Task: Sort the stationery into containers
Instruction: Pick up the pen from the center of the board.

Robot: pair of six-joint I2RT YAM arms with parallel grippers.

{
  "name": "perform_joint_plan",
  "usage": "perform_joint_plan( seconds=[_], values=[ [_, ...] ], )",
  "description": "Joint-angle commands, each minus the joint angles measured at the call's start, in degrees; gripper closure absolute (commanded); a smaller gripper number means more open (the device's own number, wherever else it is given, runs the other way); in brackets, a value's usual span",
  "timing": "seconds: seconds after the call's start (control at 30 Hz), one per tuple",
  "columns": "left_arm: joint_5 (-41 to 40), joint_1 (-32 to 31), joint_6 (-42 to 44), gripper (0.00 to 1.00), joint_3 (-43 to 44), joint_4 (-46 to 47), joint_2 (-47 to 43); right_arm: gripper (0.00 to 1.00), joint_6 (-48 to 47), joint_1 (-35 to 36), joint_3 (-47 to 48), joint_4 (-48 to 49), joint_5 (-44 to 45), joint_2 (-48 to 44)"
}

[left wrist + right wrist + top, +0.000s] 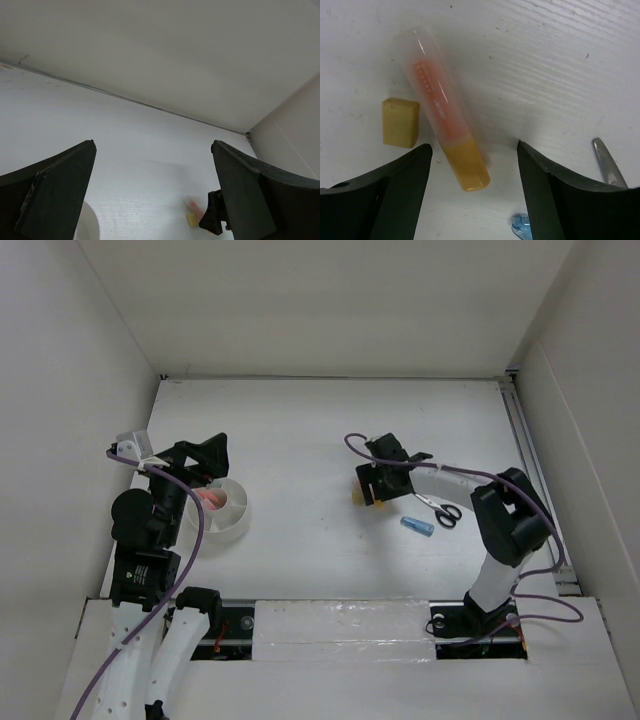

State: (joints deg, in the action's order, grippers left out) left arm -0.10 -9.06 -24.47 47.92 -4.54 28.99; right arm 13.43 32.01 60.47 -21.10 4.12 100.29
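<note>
Presently, right gripper (472,155): jaws are spread wide and nothing is held; it is poised low over the table (300,420).
Between the jaws: the orange marker (442,110) is laid flat, its clear cap pointing away and its orange end nearest the fingers; no contact with either finger is seen.
Just beside: the yellow block (400,122) is laid along the marker's barrel; whether the two touch cannot be told.
Further out: the scissors (438,508) and the blue marker (416,527) are laid near each other on the table, close to the right arm.
Left gripper (153,165): jaws are parted and empty; it is held above the table at the tub.
Tub (225,530): it is set at the left of the table, well apart from the loose items; something pink is seen inside, but its compartment cannot be told.
Step in hand: judged to be the pickup of the orange marker.
Next move: the jaws are to be lowered and closed across the barrel, with the yellow block kept out of the finger's path.
</note>
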Motion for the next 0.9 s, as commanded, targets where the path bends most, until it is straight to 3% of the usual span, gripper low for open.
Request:
perform_joint_plan(
  seconds=[0.0,0.17,0.27,0.47,0.53,0.57,0.63,0.87],
  values=[
    [-0.6,-0.34,0.74,0.0,1.74,1.72,-0.08,0.26,-0.16,1.65,3.86,-2.88,-1.04,3.5],
    [-0.6,-0.34,0.74,0.0,1.74,1.72,-0.6,0.32,-0.16,2.18,5.27,-4.82,0.8,6.23],
    [-0.6,-0.34,0.74,0.0,1.74,1.72,-0.6,0.49,0.45,2.18,5.27,-5.35,1.42,6.23],
    [-0.6,-0.34,0.74,0.0,1.74,1.72,-0.6,0.61,1.69,2.8,4.75,-7.98,5.02,6.23],
    [-0.6,-0.34,0.74,0.0,1.74,1.72,-0.6,0.72,2.21,3.4,4.75,-7.99,5.02,6.23],
    [-0.6,-0.34,0.74,0.0,1.74,1.72,-0.6,0.85,2.21,3.41,4.23,-7.99,5.02,6.23],
    [-0.08,-0.34,0.74,0.0,1.74,1.72,-0.08,1.0,2.83,3.41,4.22,-7.99,6.68,6.23],
    [8.42,-0.34,1.27,0.0,1.64,2.87,1.94,1.0,7.39,2.71,3.61,-5.45,9.94,-2.72]
  ],
)
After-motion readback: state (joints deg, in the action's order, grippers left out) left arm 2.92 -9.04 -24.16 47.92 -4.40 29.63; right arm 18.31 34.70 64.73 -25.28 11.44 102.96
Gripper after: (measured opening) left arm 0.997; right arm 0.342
